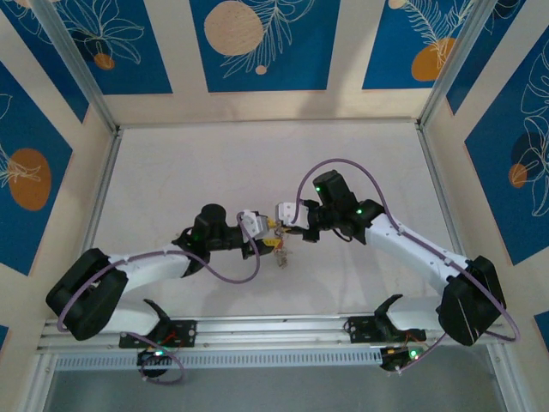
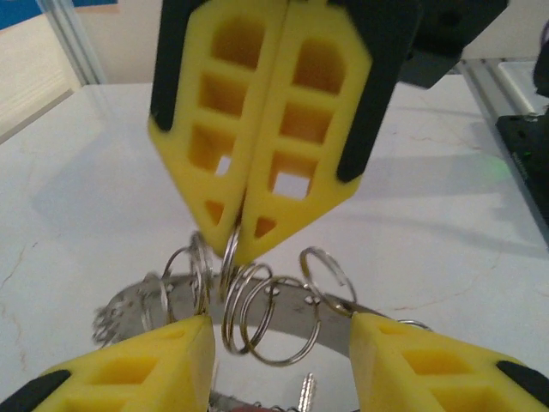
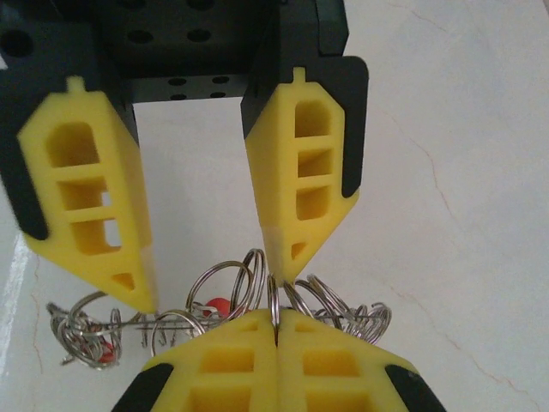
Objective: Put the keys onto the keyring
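High overhead camera; two opposed wrist close-ups

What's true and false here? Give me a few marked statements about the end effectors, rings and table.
1. The right end effector is shut on a thin silver wire ring. True.
2. The left end effector is clamped shut. False: its yellow fingers stand apart.
3. Small red plastic key heads show among the rings. True.
4. The tabletop is dark wood. False: it is white and marbled.
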You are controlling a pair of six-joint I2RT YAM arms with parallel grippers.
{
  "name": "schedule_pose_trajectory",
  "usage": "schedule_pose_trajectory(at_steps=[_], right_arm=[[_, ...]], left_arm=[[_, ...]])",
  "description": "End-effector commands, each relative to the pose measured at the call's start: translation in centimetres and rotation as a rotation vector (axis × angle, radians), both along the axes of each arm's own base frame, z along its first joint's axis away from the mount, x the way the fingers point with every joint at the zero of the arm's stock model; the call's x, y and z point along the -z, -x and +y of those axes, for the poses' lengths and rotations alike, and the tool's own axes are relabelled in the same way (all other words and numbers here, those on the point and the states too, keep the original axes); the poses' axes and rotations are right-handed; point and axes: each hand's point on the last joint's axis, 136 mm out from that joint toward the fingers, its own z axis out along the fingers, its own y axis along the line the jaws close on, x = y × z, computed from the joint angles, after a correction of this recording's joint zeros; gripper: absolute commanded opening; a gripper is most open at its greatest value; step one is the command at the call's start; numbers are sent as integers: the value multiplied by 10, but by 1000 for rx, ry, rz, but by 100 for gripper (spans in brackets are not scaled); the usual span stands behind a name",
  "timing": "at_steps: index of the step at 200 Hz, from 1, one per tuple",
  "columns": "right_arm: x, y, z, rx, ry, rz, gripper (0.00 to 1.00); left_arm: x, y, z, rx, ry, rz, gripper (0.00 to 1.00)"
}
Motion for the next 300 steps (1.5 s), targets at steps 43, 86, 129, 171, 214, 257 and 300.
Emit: schedule_pose_trajectory(at_steps=[43, 86, 129, 171, 214, 257, 300], right_arm=[[-5, -7, 8, 21, -13, 1, 0], [-4, -16, 9, 54, -1, 11, 0], [-5, -22, 8, 76, 0, 10, 0], [-7, -22, 10, 76, -13, 16, 0], [-9, -23, 11, 77, -22, 17, 0], [-10, -19, 13, 56, -29, 20, 0], [-10, -15, 18, 28, -40, 17, 0]], left_arm=[[-22, 26, -3, 138, 51, -40, 41], [-7, 43, 1, 139, -2, -22, 38], [6, 39, 13, 50, -38, -17, 37], [13, 37, 15, 28, -53, -1, 39], [9, 44, 10, 83, -32, -4, 39], [10, 14, 20, -80, -27, 25, 44], [3, -2, 7, -83, 4, 46, 47]])
